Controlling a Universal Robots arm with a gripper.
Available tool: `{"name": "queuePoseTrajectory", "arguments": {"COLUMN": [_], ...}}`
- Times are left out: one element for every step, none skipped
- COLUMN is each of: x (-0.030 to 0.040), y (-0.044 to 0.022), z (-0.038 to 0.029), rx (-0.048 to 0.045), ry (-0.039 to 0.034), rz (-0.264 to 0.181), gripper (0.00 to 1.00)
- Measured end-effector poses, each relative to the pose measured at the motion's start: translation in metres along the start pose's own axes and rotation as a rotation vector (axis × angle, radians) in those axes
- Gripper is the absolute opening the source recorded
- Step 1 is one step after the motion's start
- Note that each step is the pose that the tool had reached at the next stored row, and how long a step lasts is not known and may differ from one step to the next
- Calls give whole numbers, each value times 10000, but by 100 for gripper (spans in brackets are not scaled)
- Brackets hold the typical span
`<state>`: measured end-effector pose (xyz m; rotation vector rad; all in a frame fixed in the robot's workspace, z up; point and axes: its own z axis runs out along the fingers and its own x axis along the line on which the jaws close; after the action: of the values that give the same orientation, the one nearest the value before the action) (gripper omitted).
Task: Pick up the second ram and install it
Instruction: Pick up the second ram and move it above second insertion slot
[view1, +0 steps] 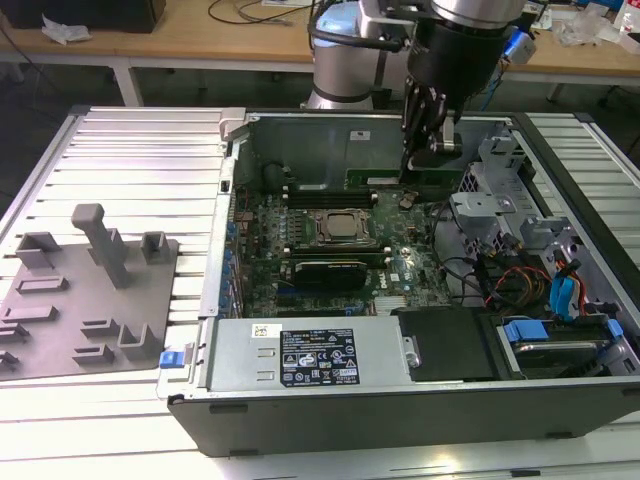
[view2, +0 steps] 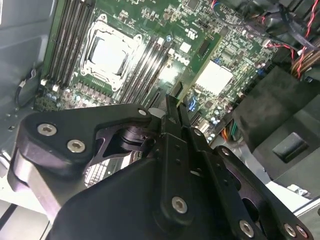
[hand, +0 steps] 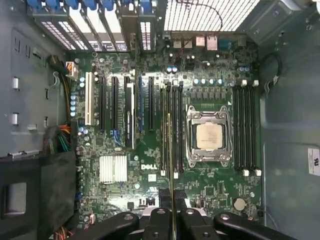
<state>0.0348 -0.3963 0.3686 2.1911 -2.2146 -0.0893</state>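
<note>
In the first wrist view my end effector (hand: 172, 194) is closed tight on the second ram (hand: 170, 150). The fingers (hand: 159, 222) pinch its flat faces, and I see the stick edge-on, a thin line running straight out from my fingertips. The ram is in my grip, so what matters is how it lies against the board beneath. Its long axis runs parallel to the memory slots (hand: 179, 125). It hangs right over the bank of them just beside the CPU socket (hand: 209, 136), on the side towards the expansion slots (hand: 114, 110). I judge it is above the slots and not yet seated, though I cannot tell which slot of the bank it lines up with. A second bank of slots (hand: 246, 130) lies beyond the socket, well apart from the stick

In the upper right of the exterior view I hang over the open computer case (view1: 380, 410). The case holds the motherboard (view1: 400, 265), the socket, a power supply (view1: 310, 355) along its near wall and a tangle of cables (view1: 520, 280) at the exterior view's right. Farthest off, at the lower left of that frame, the grey tray (view1: 60, 340) lies on the ribbed tabletop (view1: 130, 150), well apart from me
</note>
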Motion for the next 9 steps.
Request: {"name": "queuePoseTrajectory", "arguments": {"x": [-1, -2, -3, -4, -5, -10, -17, -30, -53], "y": [-28, -56, -81, -117, -121, -121, -106, -76, -11], "z": [15, 28, 40, 72, 94, 121, 145, 166, 201], "rx": [0, -1, -2, -3, -4, -4, -4, -3, -4], "ry": [0, 1, 0, 0, 0, 3, 0, -1, 0], "rz": [1, 1, 1, -1, 0, 2, 1, 0, 1], "gripper": [13, 13, 13, 13, 13, 13, 13, 13, 13]}}
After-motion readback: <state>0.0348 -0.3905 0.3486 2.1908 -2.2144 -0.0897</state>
